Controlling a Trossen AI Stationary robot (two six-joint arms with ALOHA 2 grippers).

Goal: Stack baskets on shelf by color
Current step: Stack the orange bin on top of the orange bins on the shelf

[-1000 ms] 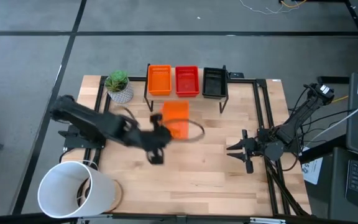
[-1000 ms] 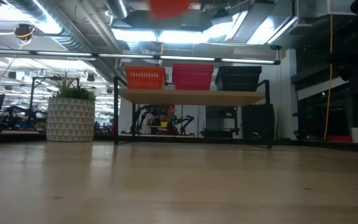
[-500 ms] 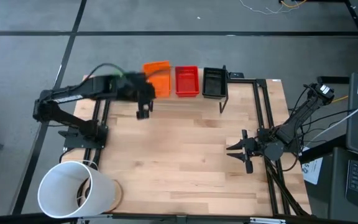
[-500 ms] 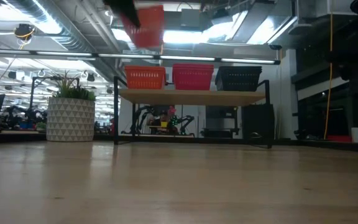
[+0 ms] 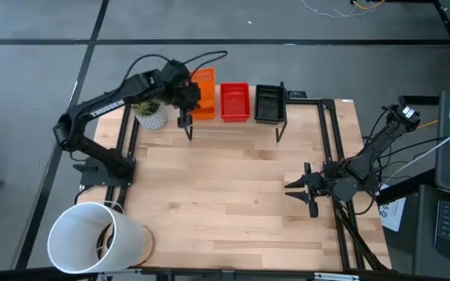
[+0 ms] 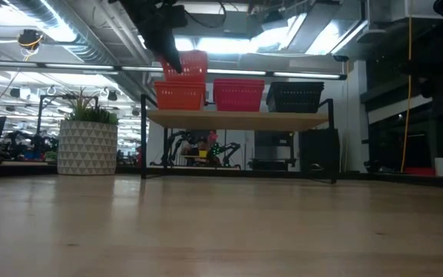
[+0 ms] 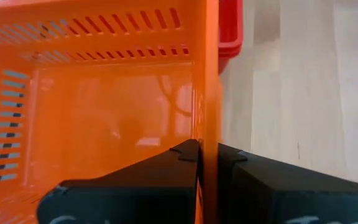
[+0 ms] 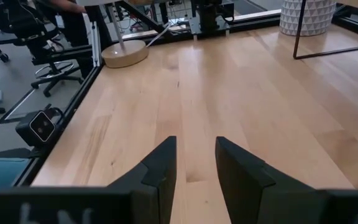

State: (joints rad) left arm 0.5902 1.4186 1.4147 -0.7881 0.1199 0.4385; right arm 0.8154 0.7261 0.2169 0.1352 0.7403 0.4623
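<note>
The left hand (image 5: 187, 92) is clamped on the wall of an orange basket (image 6: 184, 65). A second ago that basket hung over mid-worktop; now it hovers just above the orange stack (image 6: 180, 97) on the shelf (image 6: 237, 118), at eleven o'clock, so placing looks near. The basket is slotted and empty. The right hand (image 5: 297, 187) idles at three o'clock, slightly open.

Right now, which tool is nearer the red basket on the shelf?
Left. The left tool holds an orange basket just beside the red basket; the right tool waits far off near the table's right edge.
</note>
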